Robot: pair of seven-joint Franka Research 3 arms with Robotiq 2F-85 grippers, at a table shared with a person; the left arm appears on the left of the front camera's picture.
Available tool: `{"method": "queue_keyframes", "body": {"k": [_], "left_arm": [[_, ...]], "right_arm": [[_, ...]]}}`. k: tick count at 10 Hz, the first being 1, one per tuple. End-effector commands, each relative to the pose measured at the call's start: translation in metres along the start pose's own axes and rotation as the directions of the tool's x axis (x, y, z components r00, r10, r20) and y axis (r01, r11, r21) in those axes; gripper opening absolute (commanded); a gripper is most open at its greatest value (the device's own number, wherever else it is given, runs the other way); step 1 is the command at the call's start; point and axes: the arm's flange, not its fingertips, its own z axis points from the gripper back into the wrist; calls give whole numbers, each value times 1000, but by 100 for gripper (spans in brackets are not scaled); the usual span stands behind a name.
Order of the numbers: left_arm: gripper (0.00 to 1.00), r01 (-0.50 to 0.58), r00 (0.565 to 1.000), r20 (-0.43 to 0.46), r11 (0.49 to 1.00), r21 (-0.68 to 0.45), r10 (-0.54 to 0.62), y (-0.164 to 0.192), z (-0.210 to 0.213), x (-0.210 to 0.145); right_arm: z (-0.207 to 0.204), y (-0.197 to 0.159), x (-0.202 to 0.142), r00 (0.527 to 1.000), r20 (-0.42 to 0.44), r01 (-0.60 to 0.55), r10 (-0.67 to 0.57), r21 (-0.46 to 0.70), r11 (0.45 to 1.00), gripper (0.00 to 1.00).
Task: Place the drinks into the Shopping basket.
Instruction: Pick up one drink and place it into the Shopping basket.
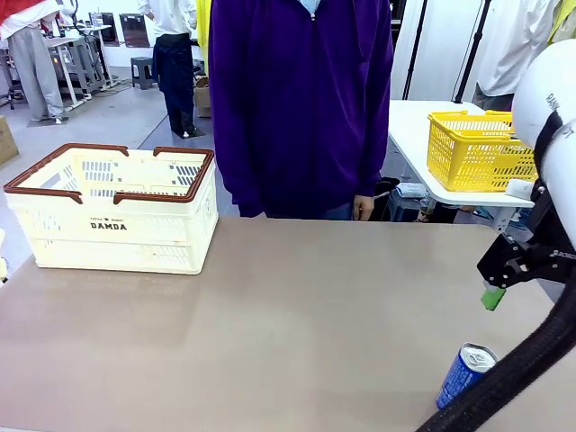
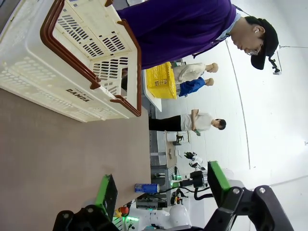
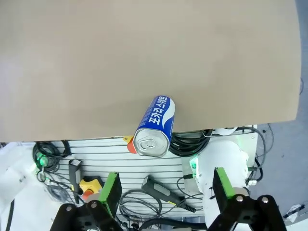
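Operator: State of the right gripper [image 3: 166, 185] is requested.

Technician: Its jaws are spread wide and nothing is held between them. Both green pads [image 3: 111, 191] are seen bare in the right wrist view.

Operator: Position of the blue can is requested, referenced to that gripper.

Technician: The blue can [image 3: 155, 126] is located ahead of the fingertips, roughly on the line of the gap between the fingers, and is separated from both pads. It is stood upright at the table [image 3: 144, 57] edge nearest the robot, with its silver top turned toward the wrist camera. In the front view the can is found below the gripper, and no contact is made.

Operator: State of the left gripper is requested.

Technician: The left gripper [image 2: 162, 185] is likewise opened wide, and nothing is clamped.

Operator: Position of the Shopping basket is requested.

Technician: The Shopping basket [image 2: 57, 82] is located well ahead of the left gripper, offset toward the finger seen at the left of its wrist view, and is not touched. It is set upright on the table with its brown rim [image 1: 108, 149] uppermost. The can and the basket are placed well apart. A person [image 1: 301, 108] is stood at the far edge, just beside the basket. A yellow mesh basket [image 1: 477, 148] is set on a separate table beyond the right gripper.
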Motion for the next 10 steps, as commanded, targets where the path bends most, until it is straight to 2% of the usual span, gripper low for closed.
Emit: {"method": "queue_keyframes", "body": {"k": [1,2,3,6,10], "left_arm": [[100,16,1000,-12,1000,4,-16,1,3,-1],[100,16,1000,-12,1000,4,-16,1,3,-1],[100,16,1000,-12,1000,4,-16,1,3,-1],[100,16,1000,-12,1000,4,-16,1,3,-1],[100,16,1000,-12,1000,4,-16,1,3,-1]], "right_arm": [[-22,7,1,1000,-20,20,-21,-31,999,100],[-28,11,-5,999,20,45,-45,17,999,100],[-35,13,-12,999,17,50,-51,33,998,100],[-56,20,-25,997,-6,72,-72,-2,997,100],[-98,14,-10,983,-167,64,-72,-50,997,100]]}}
